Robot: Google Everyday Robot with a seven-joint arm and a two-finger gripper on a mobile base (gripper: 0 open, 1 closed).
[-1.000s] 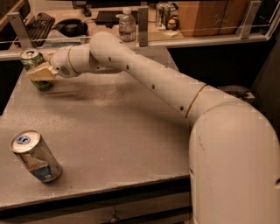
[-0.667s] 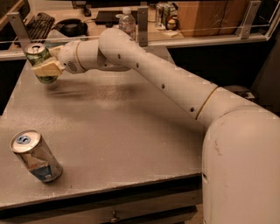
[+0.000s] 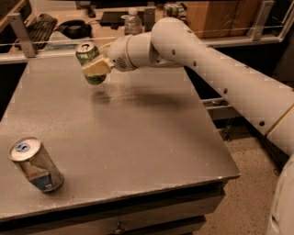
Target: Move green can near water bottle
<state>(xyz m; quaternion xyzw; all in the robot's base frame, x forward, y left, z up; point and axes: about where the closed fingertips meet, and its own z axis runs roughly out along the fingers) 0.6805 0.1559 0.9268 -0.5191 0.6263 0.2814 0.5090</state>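
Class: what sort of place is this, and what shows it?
Likely an office or lab: keyboard and cardboard box behind the grey table, over which the pincer holds the green can aloft.

One silver can (image 3: pixel 34 164), one green can (image 3: pixel 90 62) in one pincer (image 3: pixel 97 68), perhaps one bottle (image 3: pixel 133 23).

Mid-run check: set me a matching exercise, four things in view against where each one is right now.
1 green can
2 water bottle
3 silver can
4 gripper

a near the table's front-left corner
b at the far edge of the table
c clamped between the fingers
d over the table's far left, shut

Pairs: 1c, 2b, 3a, 4d
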